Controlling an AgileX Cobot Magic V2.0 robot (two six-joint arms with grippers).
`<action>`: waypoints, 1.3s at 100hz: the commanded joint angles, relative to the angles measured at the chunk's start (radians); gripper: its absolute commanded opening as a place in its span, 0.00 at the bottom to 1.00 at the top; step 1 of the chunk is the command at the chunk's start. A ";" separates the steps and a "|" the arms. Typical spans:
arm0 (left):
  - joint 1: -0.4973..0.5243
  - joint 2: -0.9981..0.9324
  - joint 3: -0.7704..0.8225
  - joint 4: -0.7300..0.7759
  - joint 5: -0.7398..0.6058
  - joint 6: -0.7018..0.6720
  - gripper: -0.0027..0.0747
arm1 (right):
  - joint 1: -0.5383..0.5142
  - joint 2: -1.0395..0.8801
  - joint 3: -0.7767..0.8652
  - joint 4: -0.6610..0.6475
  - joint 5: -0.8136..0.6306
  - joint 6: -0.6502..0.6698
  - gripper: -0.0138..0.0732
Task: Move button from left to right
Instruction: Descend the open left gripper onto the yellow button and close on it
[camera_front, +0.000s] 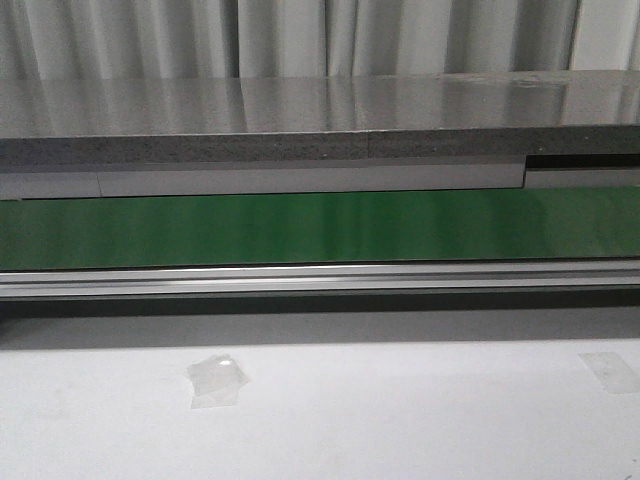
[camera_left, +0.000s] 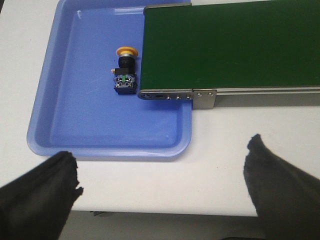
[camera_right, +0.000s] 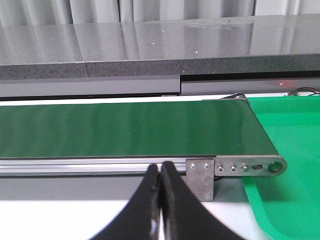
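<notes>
Left wrist view first: the button (camera_left: 124, 72) lies on its side in the blue tray (camera_left: 65, 125), yellow cap pointing away from me, black contact body nearer, just beside the end of the green conveyor belt (camera_left: 235, 45) that overhangs the tray. My left hand (camera_left: 162, 172) is spread wide, both dark fingers apart and empty, hanging over the white desk (camera_left: 210, 185) short of the tray's near rim. Nothing gripped yet.

Right wrist view: my right hand (camera_right: 160, 200) has its fingers pressed together with nothing between them, pointing at the belt's side rail beside the roller end, where a green tray (camera_right: 290, 170) sits under that end (presumably the receiving side).

Front view: only the bare belt and desk; neither hand nor button shows.

Judgement: the pick has not begun; this is the approach step. Next move calls for carrying the left hand forward over the tray rim, lowering it around the black body, and staying clear of the belt's metal end bracket (camera_left: 205, 99), which sits close to the button.
</notes>
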 joint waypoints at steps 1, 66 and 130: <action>-0.002 0.008 -0.038 -0.003 -0.079 -0.033 0.86 | 0.002 -0.020 -0.015 -0.012 -0.088 -0.001 0.08; 0.167 0.504 -0.293 0.066 -0.233 -0.102 0.82 | 0.002 -0.020 -0.015 -0.012 -0.088 -0.001 0.08; 0.431 0.982 -0.411 -0.249 -0.352 0.163 0.82 | 0.002 -0.020 -0.015 -0.012 -0.088 -0.001 0.08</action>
